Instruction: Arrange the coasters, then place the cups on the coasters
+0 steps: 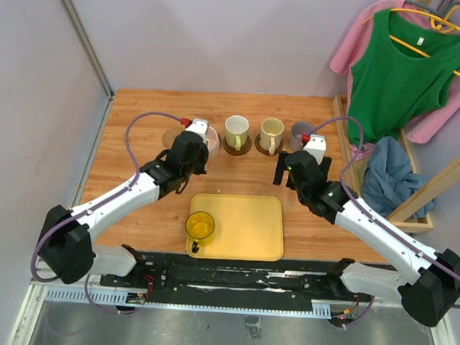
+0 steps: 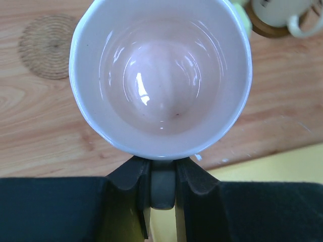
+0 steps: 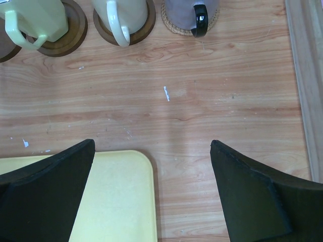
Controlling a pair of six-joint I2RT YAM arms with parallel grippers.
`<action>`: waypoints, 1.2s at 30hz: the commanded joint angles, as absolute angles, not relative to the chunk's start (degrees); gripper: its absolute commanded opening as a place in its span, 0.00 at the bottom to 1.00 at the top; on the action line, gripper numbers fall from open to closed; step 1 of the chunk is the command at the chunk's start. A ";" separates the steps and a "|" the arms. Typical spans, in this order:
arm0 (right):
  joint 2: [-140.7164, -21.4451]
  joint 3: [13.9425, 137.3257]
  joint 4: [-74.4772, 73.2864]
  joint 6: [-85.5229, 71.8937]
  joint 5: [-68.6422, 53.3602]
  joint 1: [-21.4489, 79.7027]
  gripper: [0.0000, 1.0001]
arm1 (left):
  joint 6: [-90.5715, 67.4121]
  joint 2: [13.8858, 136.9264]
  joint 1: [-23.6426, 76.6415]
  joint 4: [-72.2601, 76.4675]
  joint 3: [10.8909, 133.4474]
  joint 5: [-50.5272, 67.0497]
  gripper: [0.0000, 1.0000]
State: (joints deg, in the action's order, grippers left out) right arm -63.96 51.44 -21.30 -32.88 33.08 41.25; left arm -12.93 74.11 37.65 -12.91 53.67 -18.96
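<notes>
My left gripper (image 1: pixel 203 146) is shut on the dark handle (image 2: pixel 163 182) of the pale pink cup (image 2: pixel 160 75), which is upright and empty. The cup (image 1: pixel 212 138) hangs at the left end of the back row, and what lies under it is hidden. Left of it lies a bare tan coaster (image 2: pixel 48 46). A pale green-white cup (image 3: pixel 35 20) and a cream cup (image 3: pixel 123 15) each stand on dark brown coasters (image 3: pixel 75 30). The grey-purple cup (image 3: pixel 194 11) stands on a tan coaster (image 3: pixel 176 26). A yellow cup (image 1: pixel 200 227) stands on the tray. My right gripper (image 3: pixel 152 146) is open and holds nothing.
The yellow rectangular tray (image 1: pixel 247 227) lies near the table's front edge, between the two arms. A wooden rack (image 1: pixel 424 192) with clothes and a blue cloth (image 1: pixel 386 175) stands along the right side of the table. A grey wall panel borders the left side.
</notes>
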 commanded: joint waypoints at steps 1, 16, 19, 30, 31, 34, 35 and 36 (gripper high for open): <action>-62.83 50.89 -21.66 -30.56 35.54 41.83 0.98 | -14.39 73.64 32.53 -4.91 57.52 -20.53 0.01; -66.86 52.73 -20.77 -29.11 34.20 40.77 0.98 | -13.72 94.79 22.09 -3.32 71.03 -11.76 0.01; -67.84 53.36 -20.81 -28.83 34.11 40.60 0.98 | -13.72 97.47 20.84 -3.32 72.52 -9.91 0.01; -71.34 55.23 -20.74 -29.15 32.68 40.14 0.98 | -12.59 103.72 20.42 -5.78 77.37 -7.82 0.01; -71.50 55.32 -20.74 -29.22 32.50 40.09 0.98 | -12.49 104.36 20.44 -6.64 78.05 -7.94 0.00; -71.68 55.38 -20.57 -29.27 32.17 40.16 0.98 | -12.39 105.93 20.43 -9.61 80.41 -8.25 0.01; -71.74 55.31 -20.48 -29.27 32.09 40.09 0.98 | -12.39 106.25 20.40 -10.25 80.83 -8.25 0.00; -71.72 55.23 -20.34 -29.32 32.00 40.00 0.98 | -12.39 106.52 20.41 -10.62 81.07 -8.19 0.00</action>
State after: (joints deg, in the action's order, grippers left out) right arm -71.50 53.56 -20.82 -29.52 32.34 40.73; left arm -13.10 106.17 20.53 -11.68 77.25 -8.32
